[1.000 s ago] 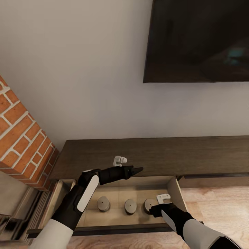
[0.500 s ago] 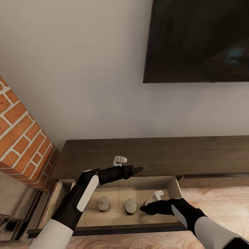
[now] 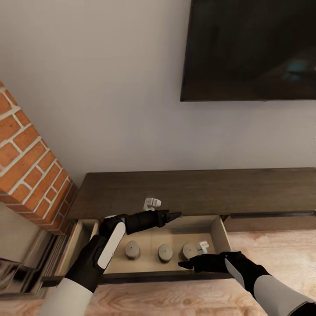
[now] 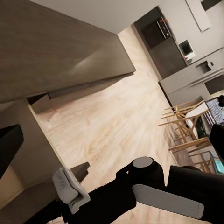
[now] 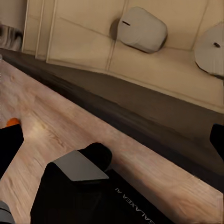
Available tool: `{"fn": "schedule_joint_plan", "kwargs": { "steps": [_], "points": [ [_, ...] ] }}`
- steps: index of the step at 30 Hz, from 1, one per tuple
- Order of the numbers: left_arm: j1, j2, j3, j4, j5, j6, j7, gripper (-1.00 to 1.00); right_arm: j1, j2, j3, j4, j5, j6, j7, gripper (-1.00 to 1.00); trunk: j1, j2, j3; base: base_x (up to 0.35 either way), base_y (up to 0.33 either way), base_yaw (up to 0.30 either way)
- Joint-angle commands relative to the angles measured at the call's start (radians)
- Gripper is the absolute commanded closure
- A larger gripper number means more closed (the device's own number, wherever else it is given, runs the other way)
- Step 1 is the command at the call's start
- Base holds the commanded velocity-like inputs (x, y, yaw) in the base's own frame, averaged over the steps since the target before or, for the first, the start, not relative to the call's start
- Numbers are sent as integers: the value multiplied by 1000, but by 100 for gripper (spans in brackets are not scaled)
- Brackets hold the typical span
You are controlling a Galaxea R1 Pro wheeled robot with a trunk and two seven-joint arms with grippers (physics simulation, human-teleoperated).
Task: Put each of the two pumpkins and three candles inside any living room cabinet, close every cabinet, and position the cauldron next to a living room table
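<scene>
A: Where are the candles (image 3: 165, 253), and where do they lie from the arms?

B: 3 short grey candles stand upright in a row inside the open drawer (image 3: 218, 232) of the dark cabinet (image 3: 197, 193), on its pale floor. The right gripper (image 3: 186, 264) is nearer, low at the drawer's near front edge, just beside the rightmost candle and pointing left along that edge.

A: And its jaws?

B: Parted and holding nothing; in the right wrist view, a dark fingertip sits at each side with open space between, and 2 candles lie beyond the drawer front.

A: The left arm?

B: The left gripper (image 3: 174, 215) hovers over the drawer's far edge, pointing right. I cannot tell how its jaws stand.

A: So what decides the next move?

B: Probably the drawer front: it runs left to right, right under the right gripper, so pushing it shut looks like that arm's job.
</scene>
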State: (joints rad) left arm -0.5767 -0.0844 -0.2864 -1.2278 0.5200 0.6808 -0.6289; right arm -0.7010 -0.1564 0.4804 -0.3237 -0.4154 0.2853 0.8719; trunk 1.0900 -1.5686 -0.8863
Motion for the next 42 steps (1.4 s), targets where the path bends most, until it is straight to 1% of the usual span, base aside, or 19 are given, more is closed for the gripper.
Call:
{"fn": "schedule_joint_plan", "kwargs": {
  "steps": [1,17,28,30,33,34,35,37,39,42],
  "points": [
    [0,0,0,0,0,0,0,-100,0,0,0,0,0,0,0,-100,0,0,0,-325,0,0],
    [0,-1,0,7,0,0,1,-100,0,3,0,1,1,0,-1,-100,0,0,0,-330,0,0],
    [3,2,-2,13,-1,-1,4,-100,0,8,0,10,1,2,-9,-100,0,0,0,-48,0,0],
    [4,17,-2,15,-1,2,3,-100,0,8,0,11,0,3,-12,-100,0,0,0,-1,0,0],
    [15,66,-5,18,0,7,0,-100,0,8,2,14,3,2,-35,-100,0,0,0,0,0,0],
    [20,71,-6,18,0,8,0,-100,0,8,2,15,3,2,-40,-100,0,0,0,0,0,0],
    [39,85,-6,21,-1,9,0,-100,0,9,3,15,5,2,-56,-100,0,0,0,0,0,0],
    [64,95,-6,31,-3,9,0,-100,0,9,4,23,6,1,-74,-100,0,0,0,0,0,0],
    [80,98,-7,46,-4,9,1,-100,3,9,4,38,7,-1,-86,-100,0,0,0,0,0,0],
    [115,100,-9,117,-7,6,4,-100,7,9,5,82,9,-19,-126,-100,0,0,0,0,0,0]
  ]
}}
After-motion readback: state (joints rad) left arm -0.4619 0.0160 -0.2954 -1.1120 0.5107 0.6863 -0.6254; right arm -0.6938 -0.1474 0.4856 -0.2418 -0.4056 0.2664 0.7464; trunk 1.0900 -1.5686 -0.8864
